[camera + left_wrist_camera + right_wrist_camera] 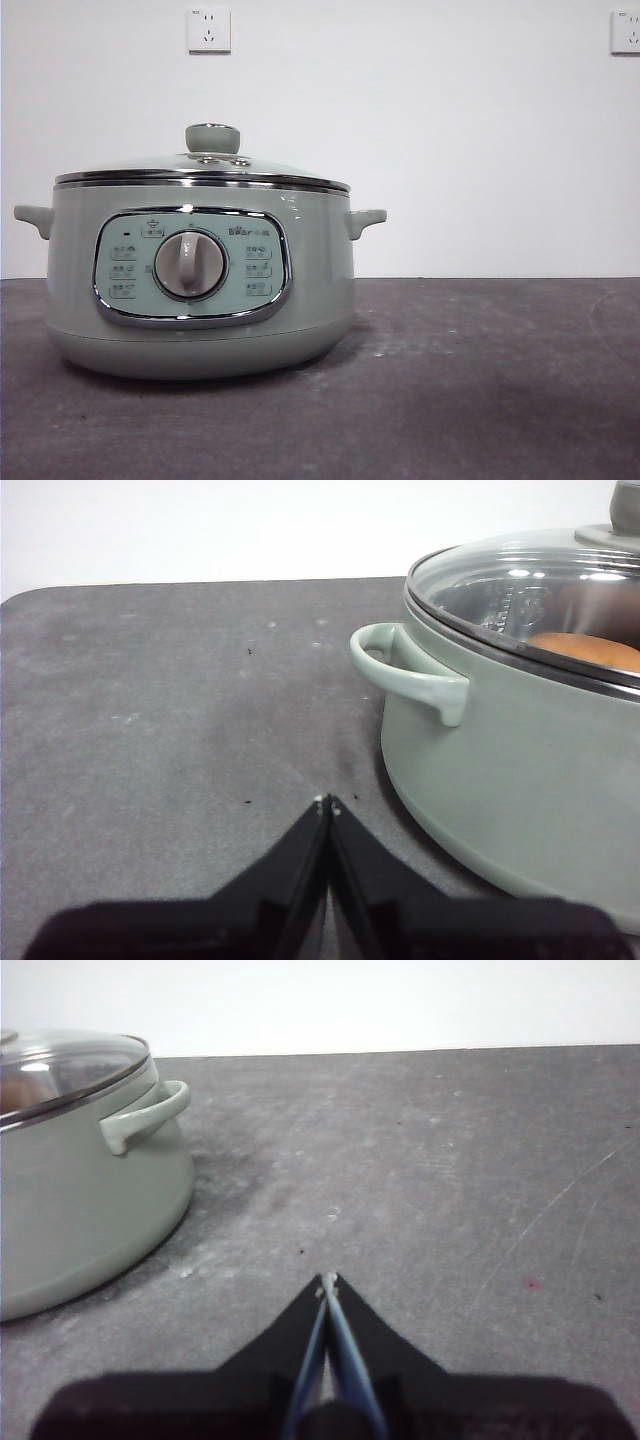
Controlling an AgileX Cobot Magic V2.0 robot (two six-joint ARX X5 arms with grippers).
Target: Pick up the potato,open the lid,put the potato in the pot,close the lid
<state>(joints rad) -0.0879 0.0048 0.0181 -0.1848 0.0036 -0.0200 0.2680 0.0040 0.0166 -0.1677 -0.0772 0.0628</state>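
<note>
A small brand mark, seemingly "Bear", sits on the control panel (190, 265) of the pot (200, 290); the button labels are too small to read.

A plain white wall (450, 150) stood behind the scuffed dark grey table (480, 380), with two white sockets, one upper left (208, 29), one far right (626, 31).

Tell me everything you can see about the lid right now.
The lid is a round, shallow glass dome with a chrome rim and a pale sage-green knob on top. It sits closed and level on the pot, rim seated all round. Through the glass in the left wrist view the potato shows inside. No fingers touch it; both grippers are held still above the table, apart from the pot.
</note>
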